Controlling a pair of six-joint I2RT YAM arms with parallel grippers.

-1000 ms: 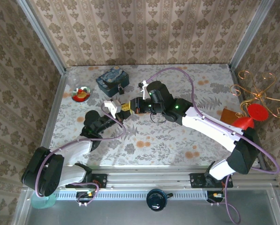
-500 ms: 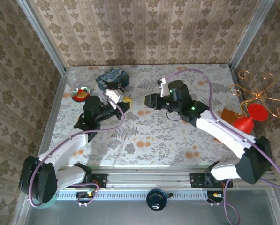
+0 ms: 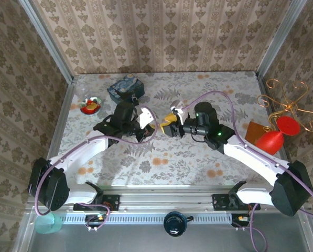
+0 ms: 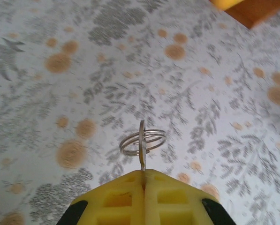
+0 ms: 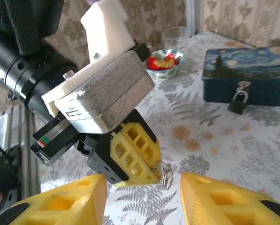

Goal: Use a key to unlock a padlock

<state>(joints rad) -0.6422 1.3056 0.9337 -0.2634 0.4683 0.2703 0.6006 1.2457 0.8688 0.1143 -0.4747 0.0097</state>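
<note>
Two grippers face each other: the left gripper (image 4: 143, 173) pinches the key (image 4: 142, 140), the right gripper (image 5: 142, 190) stands spread. The padlock (image 5: 238, 102) hangs on the front of the closed box (image 5: 261, 77); the bowl (image 5: 170, 71) holds red and yellow bits.

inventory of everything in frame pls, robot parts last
padlock: 1, dark, hanging on the box front
key: 1, dull metal, pinched in the left gripper
ring: 1, silver wire, on the key
box: 1, dark blue swirl print, far left of table
bowl: 1, pale with red contents, left of box
glass: 1, clear, beyond the bowl
wire stand: 1, gold, right edge
goblet-like thing: 1, red, below the stand
slab: 1, brown, beside it
table: 1, floral cloth
left gripper: 1, yellow fingers, shut on key
right gripper: 1, yellow fingers, open, facing the left
</note>
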